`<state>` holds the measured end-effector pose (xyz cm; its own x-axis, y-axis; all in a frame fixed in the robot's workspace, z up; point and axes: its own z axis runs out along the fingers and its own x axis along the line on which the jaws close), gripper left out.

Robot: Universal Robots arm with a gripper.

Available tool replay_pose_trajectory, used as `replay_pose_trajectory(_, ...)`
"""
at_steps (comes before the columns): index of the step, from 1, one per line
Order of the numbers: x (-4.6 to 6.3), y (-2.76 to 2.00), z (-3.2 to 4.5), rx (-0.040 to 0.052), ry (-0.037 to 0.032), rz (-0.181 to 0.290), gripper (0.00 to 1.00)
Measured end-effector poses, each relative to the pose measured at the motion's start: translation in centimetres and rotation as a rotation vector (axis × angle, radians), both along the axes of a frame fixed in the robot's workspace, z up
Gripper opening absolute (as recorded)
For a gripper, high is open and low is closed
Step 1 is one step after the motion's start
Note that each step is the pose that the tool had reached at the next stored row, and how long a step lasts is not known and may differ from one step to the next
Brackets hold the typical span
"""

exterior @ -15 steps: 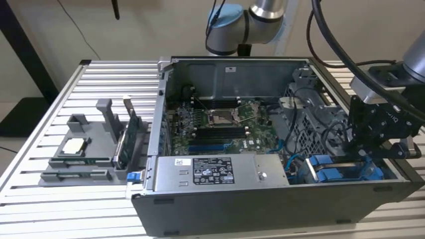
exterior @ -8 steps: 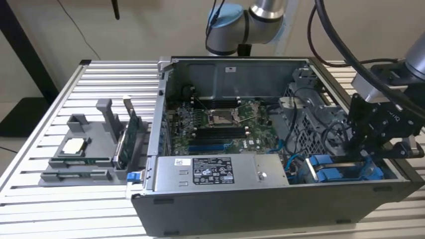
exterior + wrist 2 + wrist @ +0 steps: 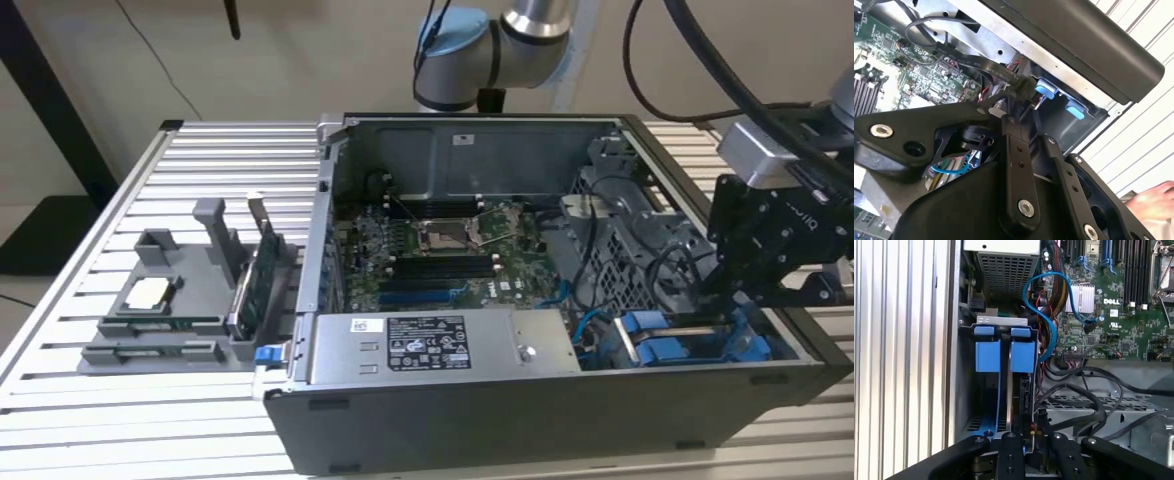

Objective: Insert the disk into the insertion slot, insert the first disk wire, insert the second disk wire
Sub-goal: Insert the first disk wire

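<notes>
The disk (image 3: 1023, 360) already sits in the insertion slot (image 3: 1013, 390). In the first wrist view its blue frame end faces the power supply and its long edge runs back toward the camera. Just beside it stands a 2nd blue frame (image 3: 988, 356) in the neighbouring bay of the drive cage (image 3: 965, 390).

So step 1 of 3 looks done, and I judge the work to be on a disk wire, though I cannot tell whether it is the 1st or the 2nd. At the rear end of the disk, a dark wire plug (image 3: 1030, 429) with red and yellow strands lies against the drive. The gripper (image 3: 1029, 437) is right behind it. Its jaws are drawn narrow and seem to pinch that plug, though the contact itself is partly hidden.

Seating the plug calls for a straight push in line with the disk's socket, with no sideways lean. The nearby slack must also stay out of the way: the black cables (image 3: 1089, 400) loop just beside the jaws, and a blue cable (image 3: 1046, 315) arcs over toward the motherboard (image 3: 1124, 315).

In the exterior view, the open case (image 3: 534, 420) rests on the slatted bench (image 3: 200, 160). A grey tray (image 3: 160, 340) of spare parts stands well apart, toward the exterior view's left.
</notes>
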<state>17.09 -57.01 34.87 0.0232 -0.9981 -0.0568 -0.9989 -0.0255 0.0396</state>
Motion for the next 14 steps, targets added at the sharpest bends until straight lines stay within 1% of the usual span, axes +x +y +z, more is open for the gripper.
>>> replay_pose_trajectory(14,0.0,0.0,2.3,0.0,0.0,0.0,0.27)
